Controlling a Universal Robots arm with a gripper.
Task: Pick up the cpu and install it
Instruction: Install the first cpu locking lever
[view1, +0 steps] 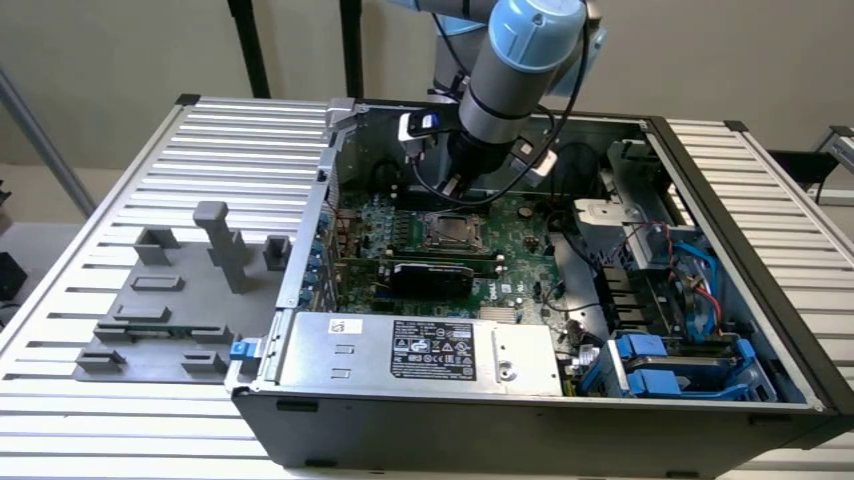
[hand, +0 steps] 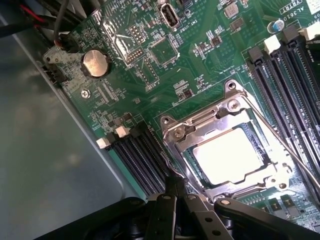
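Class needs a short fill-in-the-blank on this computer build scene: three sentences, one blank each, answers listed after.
1. The cpu with its silvery top sits inside the metal ____ frame on the motherboard.
2. The round coin ____ lies on the green board.
3. In the exterior view, the grey tray blocks lie to the ____ of the computer case.

Answers: socket; battery; left

Plain beige wall (view1: 120, 50) behind gripper, w/ dark vertical poles (view1: 247, 45) in front of it. Ribbed grey metal table (view1: 80, 270) spreads below & around. Even, soft light; no hard shadows.
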